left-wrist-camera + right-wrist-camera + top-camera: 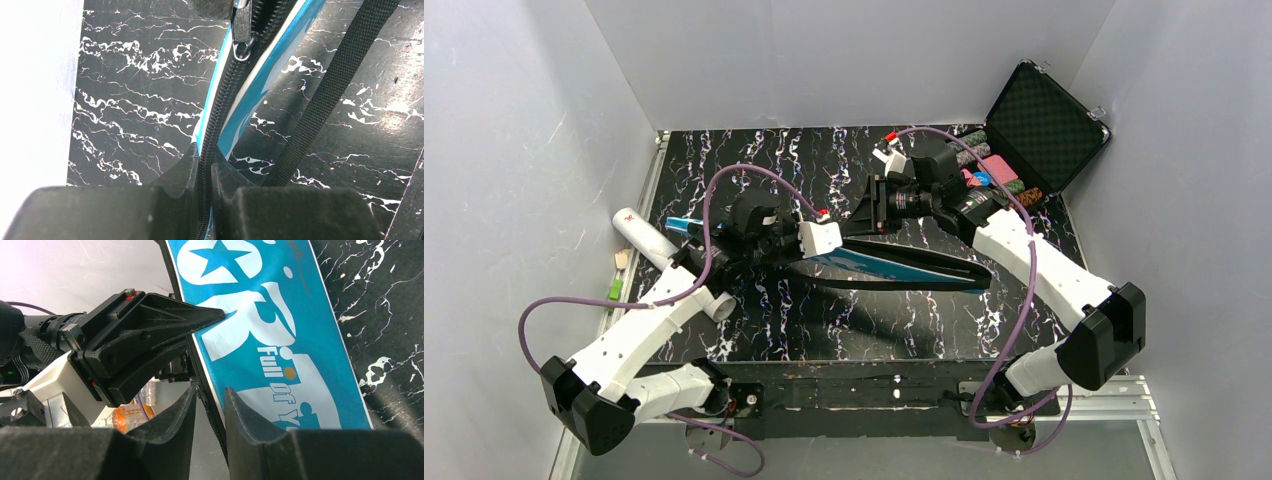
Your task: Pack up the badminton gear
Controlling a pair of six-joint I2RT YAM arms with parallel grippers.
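The blue racket-shaped bag [904, 266] with white "Full OF" lettering [280, 340] stands on its edge mid-table. My left gripper [204, 155] is shut on its black zipper edge [220, 105]. It shows in the top view [822, 238] at the bag's left part. The zipper pull [242, 47] hangs further along that edge. My right gripper [210, 390] straddles the same zipper edge, with its jaws narrowly apart and a gap showing. It faces the left gripper [145, 335] closely. The long white tube [652, 242] lies at the left under the left arm. No rackets or shuttlecocks show.
An open black hard case [1046, 128] of coloured chips stands at the back right. The bag's black strap [330, 90] trails on the marbled tabletop [140, 100]. Small green and wooden items [616, 278] lie beyond the table's left edge. White walls enclose three sides.
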